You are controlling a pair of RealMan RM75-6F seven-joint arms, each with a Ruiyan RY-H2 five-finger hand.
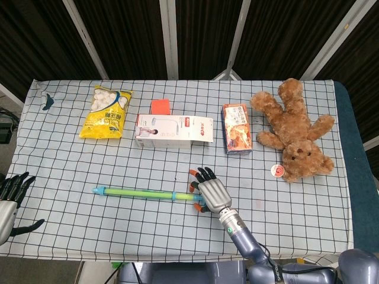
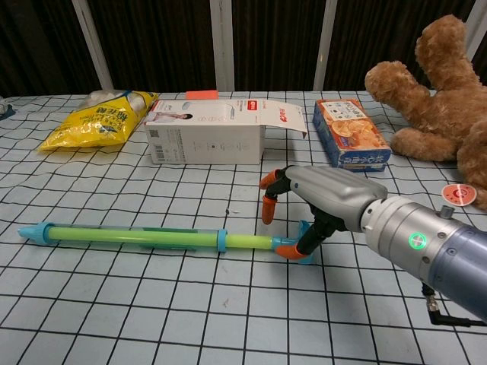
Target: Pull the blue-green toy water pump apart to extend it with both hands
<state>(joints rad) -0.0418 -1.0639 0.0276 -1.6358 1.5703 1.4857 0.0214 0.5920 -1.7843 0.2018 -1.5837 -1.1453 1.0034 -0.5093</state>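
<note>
— How is the right hand [image 2: 319, 201] placed?

— It is arched over the T-handle end of the blue-green toy water pump [image 1: 142, 193], with the orange-tipped fingers [image 2: 268, 205] spread above the rod and the thumb tip set low beside the handle. The fingers are seen apart; nothing is clamped yet, though contact at the thumb cannot be ruled out from the chest view.

— And the left hand [image 1: 10, 200]?

— It is seen only at the front-left edge of the tabletop [image 1: 65, 160], fingers apart, nothing held, well apart from the pump's cap end.

— Where is the pump lying?

— Flat on the checked cloth, parallel to the front edge, in the front-middle of the tabletop. The rod appears pushed in; only a short length shows between collar and handle.

— So how far along is the task judged to be?

— Hardly begun. The handle must first be gripped, the barrel reached and held by the left hand, and the two ends drawn apart.

— Is room available for that?

— Open cloth is seen left and right of the pump along the front. The white carton [image 1: 173, 130], orange snack box [image 1: 237, 128], yellow candy bag [image 1: 106, 111] and teddy bear [image 1: 294, 131] are set farther back, and a small red disc [image 1: 276, 171] lies near the bear. The front edge is near, so outward pulling would best be kept level.
</note>
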